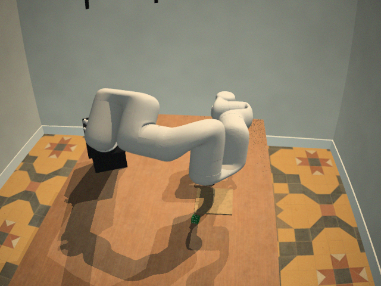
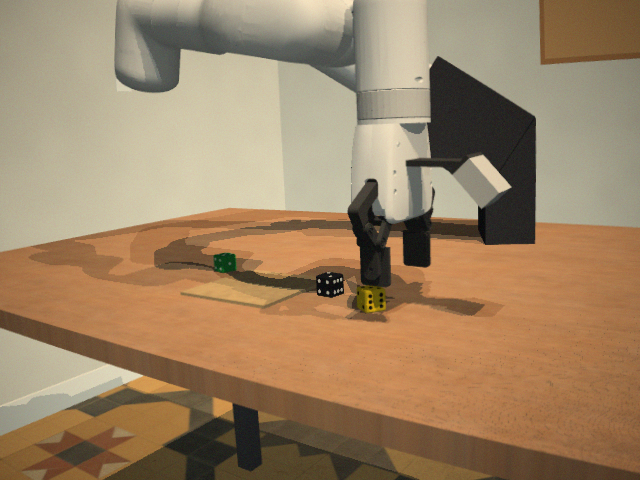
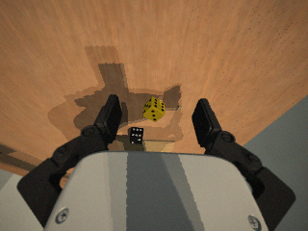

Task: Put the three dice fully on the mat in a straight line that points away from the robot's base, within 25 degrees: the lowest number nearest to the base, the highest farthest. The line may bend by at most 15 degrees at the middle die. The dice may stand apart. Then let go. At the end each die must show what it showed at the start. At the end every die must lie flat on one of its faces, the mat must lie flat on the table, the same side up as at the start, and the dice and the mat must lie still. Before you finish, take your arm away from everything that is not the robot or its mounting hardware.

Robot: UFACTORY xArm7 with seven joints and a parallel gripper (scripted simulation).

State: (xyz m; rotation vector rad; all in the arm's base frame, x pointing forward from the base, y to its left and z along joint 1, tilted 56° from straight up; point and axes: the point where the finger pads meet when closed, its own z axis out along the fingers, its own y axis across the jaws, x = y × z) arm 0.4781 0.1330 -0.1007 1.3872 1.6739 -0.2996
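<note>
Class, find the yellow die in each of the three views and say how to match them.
Top: not in view; the arm covers that spot.
Exterior: yellow die on the table, lower centre, right of the black die, under the open gripper.
Wrist: centre, between the fingers, above the black die.
Shared landmark: the tan mat.
</note>
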